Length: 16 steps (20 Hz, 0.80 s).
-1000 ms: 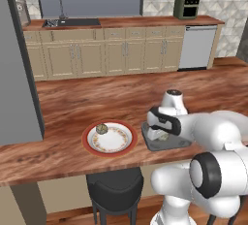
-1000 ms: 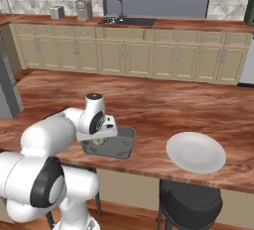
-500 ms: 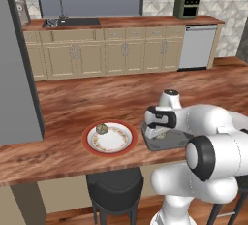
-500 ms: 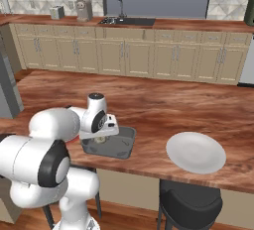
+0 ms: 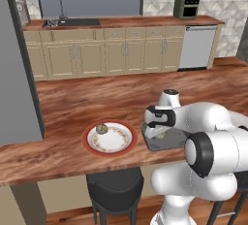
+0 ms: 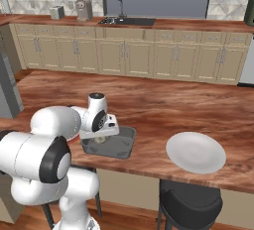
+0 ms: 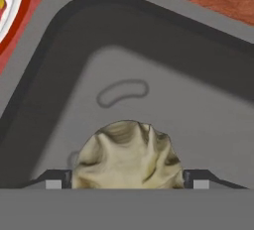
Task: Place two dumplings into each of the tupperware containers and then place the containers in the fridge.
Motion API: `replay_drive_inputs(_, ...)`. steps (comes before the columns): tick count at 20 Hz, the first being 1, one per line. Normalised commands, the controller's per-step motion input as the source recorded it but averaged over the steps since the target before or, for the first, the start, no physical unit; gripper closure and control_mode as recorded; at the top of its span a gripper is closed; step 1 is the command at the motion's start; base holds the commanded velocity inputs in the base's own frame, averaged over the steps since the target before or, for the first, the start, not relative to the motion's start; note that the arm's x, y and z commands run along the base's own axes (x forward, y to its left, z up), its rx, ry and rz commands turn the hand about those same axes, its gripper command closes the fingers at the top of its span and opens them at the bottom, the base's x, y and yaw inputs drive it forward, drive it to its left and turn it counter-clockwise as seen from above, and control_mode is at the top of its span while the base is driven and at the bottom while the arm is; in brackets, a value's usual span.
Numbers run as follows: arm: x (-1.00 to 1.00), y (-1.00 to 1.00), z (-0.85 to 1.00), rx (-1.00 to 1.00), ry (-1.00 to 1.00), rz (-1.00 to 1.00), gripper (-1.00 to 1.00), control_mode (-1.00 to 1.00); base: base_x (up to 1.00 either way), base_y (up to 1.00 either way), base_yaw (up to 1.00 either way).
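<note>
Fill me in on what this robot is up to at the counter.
The white arm's end effector is lowered into the dark grey rectangular tupperware tray on the wooden counter, jaws spread either side of a pale lumpy dumpling on the tray floor. One more dumpling sits on the red-rimmed plate beside it.

Pleated tan dumpling (image 7: pixel 128 155) in dark grey container (image 7: pixel 163 50); speckled dumpling (image 5: pixel 101 128) on red-rimmed plate (image 5: pixel 88 143).

The gripper (image 7: pixel 127 184) sits low inside the dark grey container (image 5: pixel 160 141), a dumpling (image 7: pixel 128 157) between its spread fingertips and sloped walls close around. Just beside stands the red-rimmed plate (image 5: pixel 109 139); the white plate (image 6: pixel 195 152) lies well apart across bare counter (image 5: pixel 97 98).
</note>
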Motion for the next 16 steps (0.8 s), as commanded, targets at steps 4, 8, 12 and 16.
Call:
replay_drive_inputs(4,0.0,0.01,0.0,0.0,0.0,0.0,-1.0,-1.0,0.0,0.0,0.0)
replay_drive_inputs(8,0.0,0.14,0.23,0.0,0.0,0.0,-1.0,-1.0,0.0,0.0,0.0)
replay_drive_inputs(12,0.0,0.31,0.7,0.0,0.0,0.0,-1.0,-1.0,0.0,0.0,0.0)
replay_drive_inputs(16,0.0,0.5,0.67,0.0,0.01,0.0,-1.0,-1.0,0.0,0.0,0.0)
